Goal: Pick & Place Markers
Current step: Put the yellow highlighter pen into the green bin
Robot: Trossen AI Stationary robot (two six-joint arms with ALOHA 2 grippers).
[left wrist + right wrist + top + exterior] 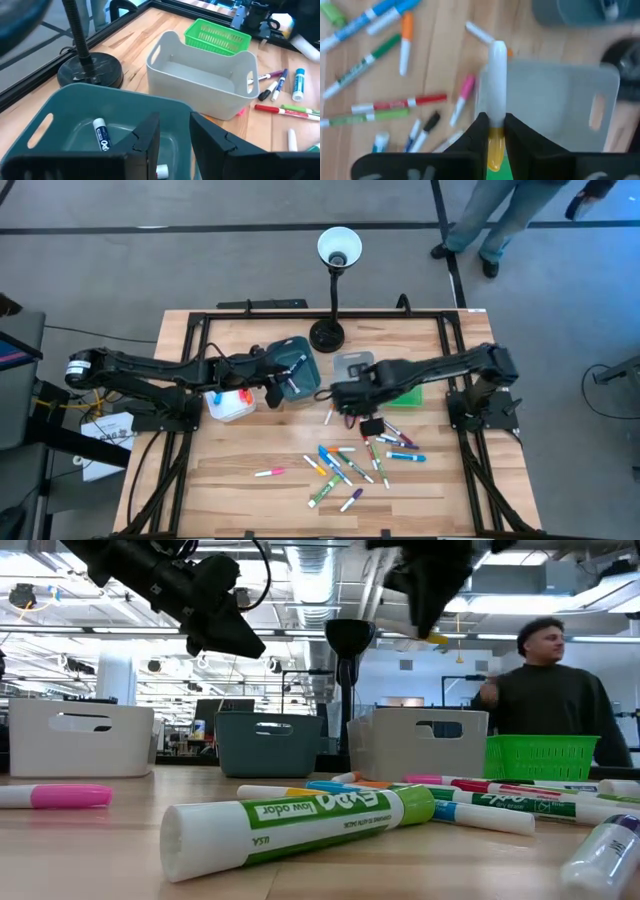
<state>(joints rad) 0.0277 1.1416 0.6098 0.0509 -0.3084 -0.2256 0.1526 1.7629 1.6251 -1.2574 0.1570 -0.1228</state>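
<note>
My right gripper (492,131) is closed on a white marker with a yellow end (496,75). It stands up between my two fingers, yellow end down in the pinch, white barrel running toward the upper middle of the right wrist frame. In the high view this gripper (345,395) hangs at frame centre, over the near edge of the grey bin (352,366).

My left gripper (174,135) sits at the bottom centre of the left wrist frame, jaws narrowly apart, nothing between them. It hangs over the teal bin (60,107). One white marker with a dark band (101,135) lies inside that bin, lower left of the frame. In the high view this gripper (278,383) is left of centre, above the same bin (298,365).

White bin (228,404) just left of the teal one; some coloured pieces inside, too small to identify.

Green basket (217,35) at upper right of the left wrist frame, behind the grey bin (200,82).

Loose markers (350,463) scattered on the wooden table (250,500), lower centre of the high view: blue, green, red, purple, orange. One pink marker (268,473) lies apart, to their left.

Lamp (335,285) stands at upper centre.

Low view: big green-labelled marker (300,822) in the foreground, a person (550,690) at right behind the table.
</note>
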